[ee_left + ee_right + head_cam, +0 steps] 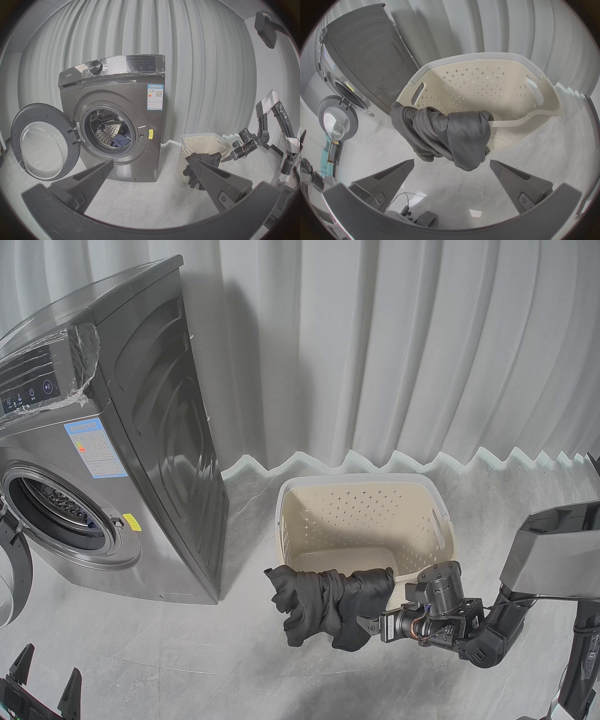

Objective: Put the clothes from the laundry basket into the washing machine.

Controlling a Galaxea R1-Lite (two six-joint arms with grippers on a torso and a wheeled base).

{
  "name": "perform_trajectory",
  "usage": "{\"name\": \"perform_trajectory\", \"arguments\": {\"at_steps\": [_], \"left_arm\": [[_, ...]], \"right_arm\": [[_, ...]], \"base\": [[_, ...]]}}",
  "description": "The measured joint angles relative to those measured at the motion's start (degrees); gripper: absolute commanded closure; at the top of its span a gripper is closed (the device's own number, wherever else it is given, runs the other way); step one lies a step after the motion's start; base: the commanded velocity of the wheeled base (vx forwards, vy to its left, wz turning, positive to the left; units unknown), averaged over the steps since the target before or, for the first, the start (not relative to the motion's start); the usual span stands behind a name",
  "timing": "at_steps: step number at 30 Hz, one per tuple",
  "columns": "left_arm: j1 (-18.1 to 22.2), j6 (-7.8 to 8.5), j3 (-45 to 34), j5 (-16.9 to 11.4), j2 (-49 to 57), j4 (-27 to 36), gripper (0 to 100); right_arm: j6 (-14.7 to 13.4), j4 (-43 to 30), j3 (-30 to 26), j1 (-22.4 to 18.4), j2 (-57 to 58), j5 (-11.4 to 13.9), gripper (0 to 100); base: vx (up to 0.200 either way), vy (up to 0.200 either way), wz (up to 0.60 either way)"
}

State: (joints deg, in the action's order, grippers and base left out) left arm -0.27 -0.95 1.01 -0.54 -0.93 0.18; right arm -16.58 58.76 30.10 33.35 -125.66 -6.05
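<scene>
Right gripper [367,622] in the head view: low over the floor [206,640], just in front of the laundry basket [356,478], fingertip at the dark garment [325,605]. How far it is open is hard to read from this angle. Garment is draped over the basket's near rim, at the corner on the washing machine's side, with the bulk hanging outside. Basket stands on the floor beside the washing machine [156,427], close to the curtain [406,346]. Left gripper [51,660] is raised in front of the machine, fingers apart, nothing held.

Left wrist view: left gripper [150,160] spread wide, empty, facing the washing machine [125,90]. Door [43,140] is swung fully open. Blue cloth [120,140] lies in the drum. Basket [203,136] sits beside the machine, garment [206,157] over its rim.

Right wrist view: right gripper [451,161] spread wide, gripping nothing. Garment [450,134] hangs off the basket [475,56] rim just ahead of the fingers, lower fold dipping between them, no finger closed on it. Washing machine [372,47] with its open door [337,120] stands farther off.
</scene>
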Motion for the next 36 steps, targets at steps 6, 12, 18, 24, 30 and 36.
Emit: {"name": "perform_trajectory", "arguments": {"at_steps": [6,12,18,24,30,36], "left_arm": [[0.0,0.0,0.0,0.0,0.0,0.0,0],[0.0,0.0,0.0,0.0,0.0,0.0,0],[0.0,0.0,0.0,0.0,0.0,0.0,0],[0.0,0.0,0.0,0.0,0.0,0.0,0],[0.0,0.02,0.0,0.0,0.0,0.0,0],[0.0,0.0,0.0,0.0,0.0,0.0,0]], "right_arm": [[0.0,0.1,3.6,-0.7,-3.7,0.0,0],[0.1,0.1,6.8,-1.0,-6.5,0.0,0],[0.2,0.2,9.4,-1.2,-8.8,-0.1,0],[0.4,0.3,13.1,-1.9,-10.8,-1.0,100],[0.5,1.0,14.3,-2.2,-11.9,-2.1,100],[0.5,2.9,14.4,-2.1,-12.2,-2.4,100]], "base": [[0.0,0.0,0.0],[0.0,0.0,0.0],[0.0,0.0,0.0],[0.0,0.0,0.0],[0.0,0.0,0.0],[0.0,0.0,0.0]]}}
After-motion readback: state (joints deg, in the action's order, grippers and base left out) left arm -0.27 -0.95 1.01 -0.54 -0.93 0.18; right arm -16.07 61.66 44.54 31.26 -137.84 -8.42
